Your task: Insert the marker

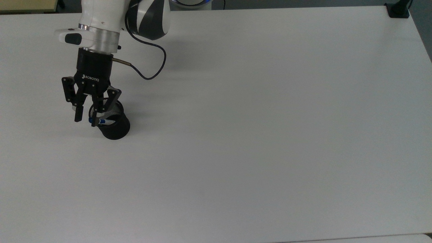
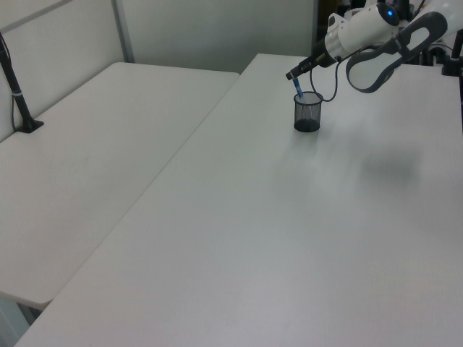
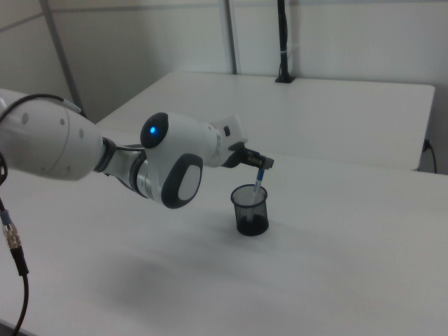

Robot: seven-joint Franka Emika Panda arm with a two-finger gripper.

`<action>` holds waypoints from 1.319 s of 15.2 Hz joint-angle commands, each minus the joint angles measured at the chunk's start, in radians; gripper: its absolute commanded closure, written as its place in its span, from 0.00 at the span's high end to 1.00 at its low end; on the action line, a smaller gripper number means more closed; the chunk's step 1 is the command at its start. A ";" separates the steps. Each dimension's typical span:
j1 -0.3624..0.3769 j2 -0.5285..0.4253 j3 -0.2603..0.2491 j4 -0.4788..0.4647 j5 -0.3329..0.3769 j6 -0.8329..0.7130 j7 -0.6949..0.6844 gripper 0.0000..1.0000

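Here, on the top view's left, gripper hanging over the rim of the black mesh cup, jaws part open with the marker's blue end still between them. Just beside the nearer fingertip, the marker — blue end and a stretch of white barrel — lying across the cup's mouth, lower part down inside the mesh. Black cable looping off the wrist toward the top view's right. Beyond that, bare white table out to a black clamp at the far corner.

In the left view, from the left: a dark post clamped to a second table, then the work table, then the cup standing upright with the marker poking out of it, blue tip uppermost, leaning toward the left view's left. Gripper at that tip, one finger still touching.

In the right view, white arm reaching in from the left, gripper close over the marker — tilted, resting in the cup.
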 commanded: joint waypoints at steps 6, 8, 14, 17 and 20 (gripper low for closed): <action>0.014 -0.190 0.007 0.055 0.002 -0.442 0.038 1.00; 0.016 -0.248 0.010 0.127 0.004 -0.686 0.038 1.00; 0.085 -0.379 0.010 0.274 0.048 -1.269 0.038 1.00; 0.109 -0.420 0.009 0.328 0.048 -1.524 0.038 1.00; 0.161 -0.451 -0.003 0.320 0.045 -1.615 0.024 1.00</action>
